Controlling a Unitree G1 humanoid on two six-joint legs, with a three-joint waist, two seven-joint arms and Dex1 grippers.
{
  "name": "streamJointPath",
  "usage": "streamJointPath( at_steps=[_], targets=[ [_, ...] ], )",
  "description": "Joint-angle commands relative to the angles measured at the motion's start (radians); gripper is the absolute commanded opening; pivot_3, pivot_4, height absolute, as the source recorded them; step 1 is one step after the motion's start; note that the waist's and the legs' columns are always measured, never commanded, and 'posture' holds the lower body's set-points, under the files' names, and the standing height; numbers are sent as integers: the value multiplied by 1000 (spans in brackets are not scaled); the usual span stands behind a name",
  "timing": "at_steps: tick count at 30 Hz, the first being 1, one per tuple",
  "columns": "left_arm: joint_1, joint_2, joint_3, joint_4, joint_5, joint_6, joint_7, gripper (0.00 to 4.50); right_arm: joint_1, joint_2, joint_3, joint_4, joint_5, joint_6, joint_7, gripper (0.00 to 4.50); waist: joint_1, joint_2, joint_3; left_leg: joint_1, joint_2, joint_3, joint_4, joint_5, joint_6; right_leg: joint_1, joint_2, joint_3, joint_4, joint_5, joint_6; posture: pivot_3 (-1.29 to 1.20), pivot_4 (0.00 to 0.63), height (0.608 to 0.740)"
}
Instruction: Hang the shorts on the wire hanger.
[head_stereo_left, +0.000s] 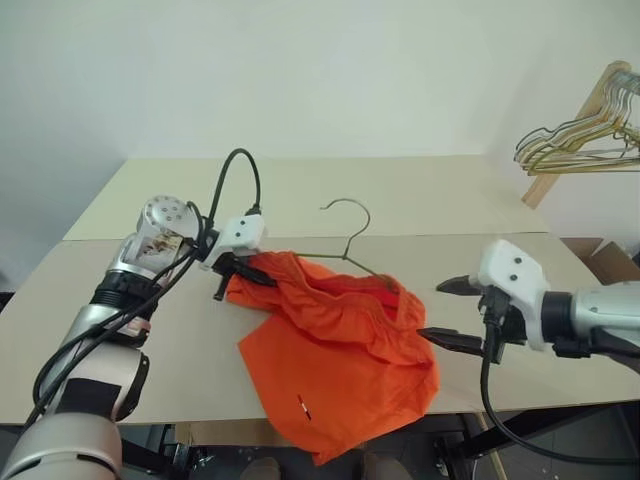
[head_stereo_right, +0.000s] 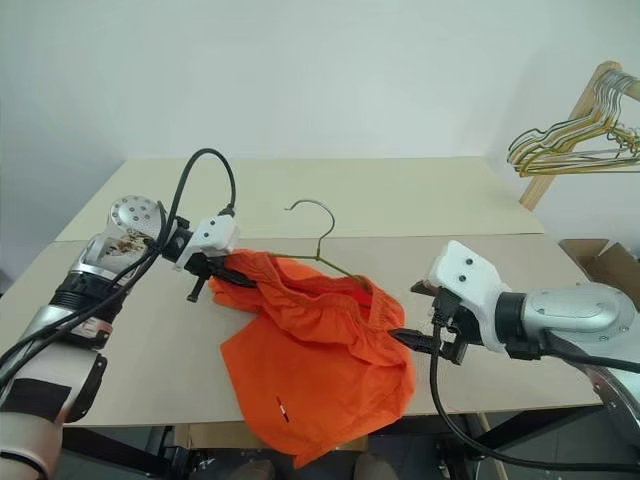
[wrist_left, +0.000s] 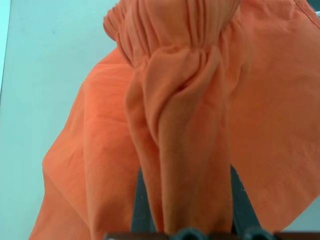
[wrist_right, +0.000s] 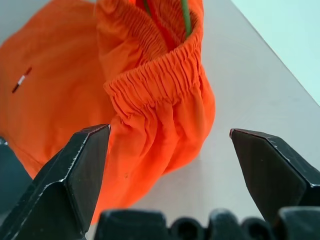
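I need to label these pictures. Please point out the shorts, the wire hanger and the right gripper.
shorts (head_stereo_left: 340, 370), left eye view, flat leg fabric.
wire hanger (head_stereo_left: 350, 204), left eye view, curved hook.
right gripper (head_stereo_left: 442, 312), left eye view, between its open fingertips.

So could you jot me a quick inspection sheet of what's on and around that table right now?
Surface: pale table, two boards butted together.
Job's things: orange shorts bunched over a wire hanger, its hook poking out behind.
Clutter: nothing seen.
Grippers: left gripper has its fingers shut on the shorts' waistband; right gripper has its fingers wide open beside the shorts, touching nothing.
Cables: black cable looping over the left wrist.
Surroundings: spare hangers on a wooden rack, cardboard box.
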Motion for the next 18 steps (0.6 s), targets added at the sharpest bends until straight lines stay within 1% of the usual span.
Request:
streamJointPath(
  at_steps=[1,4,9,14,18],
  targets=[
    [-19,13,36,-27,-16,7,-3,0,-15,-20,72,-56,-61,4,-56,4482,1,0,0,0,0,0,0,0,0,0,0,0,0,0,0,-37,0,740],
    [-13,18,40,-34,-17,10,-3,0,-48,-1,160,-76,-140,24,-153,4482,0,0,0,-1,0,0,0,0,0,-1,0,0,0,0,0,-34,0,740],
    [-8,23,41,-42,-19,15,-3,0,-126,52,221,-55,-172,81,-224,4482,1,0,0,-1,0,0,0,0,0,-2,0,1,1,0,0,-29,0,740],
    [-9,27,37,-46,-25,18,-3,0,-151,91,250,-41,-180,92,-231,4482,4,0,0,-2,0,0,0,0,0,-2,0,1,1,0,0,-31,0,740],
    [-13,28,32,-50,-31,20,-3,0,-182,139,259,-28,-157,84,-209,4482,4,0,0,-2,0,0,0,0,0,-2,0,0,1,0,0,-30,0,740]
  ],
)
